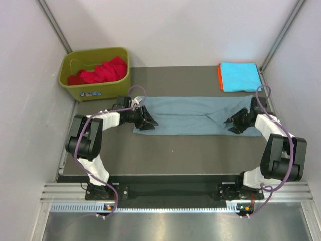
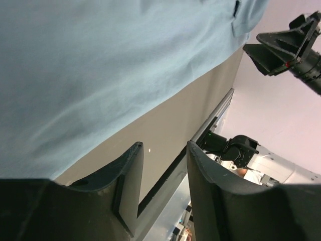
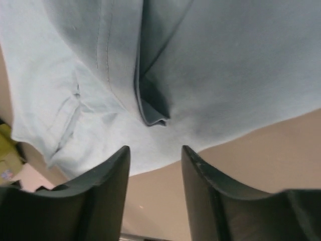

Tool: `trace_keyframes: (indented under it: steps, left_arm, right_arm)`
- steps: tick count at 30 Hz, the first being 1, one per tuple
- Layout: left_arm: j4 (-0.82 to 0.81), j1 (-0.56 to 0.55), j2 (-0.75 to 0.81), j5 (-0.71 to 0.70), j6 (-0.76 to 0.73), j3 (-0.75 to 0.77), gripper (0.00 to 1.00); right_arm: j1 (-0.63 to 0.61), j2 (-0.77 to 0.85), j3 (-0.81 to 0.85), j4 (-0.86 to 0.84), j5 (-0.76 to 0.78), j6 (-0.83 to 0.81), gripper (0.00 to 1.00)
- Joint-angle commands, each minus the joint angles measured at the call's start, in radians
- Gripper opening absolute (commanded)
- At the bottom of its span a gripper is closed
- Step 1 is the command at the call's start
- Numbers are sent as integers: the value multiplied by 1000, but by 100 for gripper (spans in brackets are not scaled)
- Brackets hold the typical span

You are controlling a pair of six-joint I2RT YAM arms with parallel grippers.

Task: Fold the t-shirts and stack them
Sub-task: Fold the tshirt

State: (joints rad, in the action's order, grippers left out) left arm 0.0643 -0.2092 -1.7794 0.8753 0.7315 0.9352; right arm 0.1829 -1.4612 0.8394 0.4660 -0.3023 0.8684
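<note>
My left claw (image 1: 148, 122) stands partly open. In its wrist view the gap between its two fingers (image 2: 131, 173) shows bare worktop (image 2: 170, 125) and the table's metal edge, so it holds nothing. It sits at the 9 o'clock end of the grey-blue t-shirt (image 1: 193, 115), with its tips just beside the cloth's near edge. I cannot tell whether they brush it.

My right claw (image 1: 233, 124) is also partly open and empty, at the shirt's 3 o'clock end. Its fingers (image 3: 194, 168) frame the near hem, and a small folded flap of cloth lies just ahead of the gap.

The grey-blue shirt lies flat at mid-worktop as a long strip running from 9 to 3 o'clock, with a crease showing toward its right end.

At 1 o'clock a folded cyan t-shirt (image 1: 239, 76) rests on an orange t-shirt (image 1: 219, 78), of which only the left edge shows. At 10 o'clock, close beside the strip, an olive-green bin (image 1: 95, 89) holds crumpled red t-shirts (image 1: 103, 71). Nothing lies between either claw and the strip.
</note>
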Motion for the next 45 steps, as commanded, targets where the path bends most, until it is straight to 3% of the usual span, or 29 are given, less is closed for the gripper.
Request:
trace_keyframes:
  steps: [1,5,9,12,13,14,18,21,22,24,33,40,45]
  left_arm:
    - [-124,-48,20,36,16,63,45]
    - [-185,-123,-52,42,12,171,48]
    - [-313,-217,-152,41,87,295,49]
    - [-420,-303,-231,1,155,356,46]
    - [-449,-317,-268,-21,172,366,46]
    - [-518,-329,-290,-21,218,385,45]
    - [-651,-390,-377,-44,302,441,43]
    - [-658,-421,-436,-78,313,504,44]
    - [-658,-427,-461,-88,322,531,45]
    - [-661,-440,-483,-120,336,551,45]
    - [-681,-458,-555,-157,442,610,41]
    - [-643,-457,-522,-121,393,564,41]
    - [-523,-455,-477,-102,292,537,40]
  right_arm:
    - [42,7,117,20,63,-175,49]
    - [81,-69,250,5,169,-357,59]
    - [135,-177,299,-113,82,-359,60]
    - [156,-220,297,-188,28,-342,56]
    - [164,-228,291,-211,14,-342,48]
    - [168,-237,273,-231,-1,-344,46]
    - [178,-275,256,-317,-72,-370,45]
    - [181,-301,239,-372,-95,-370,42]
    - [185,-307,237,-378,-97,-361,35]
    - [187,-326,231,-405,-115,-356,31]
    - [217,-356,253,-380,-81,-364,35]
    - [219,-396,265,-397,-110,-368,33]
    - [219,-421,288,-395,-116,-374,31]
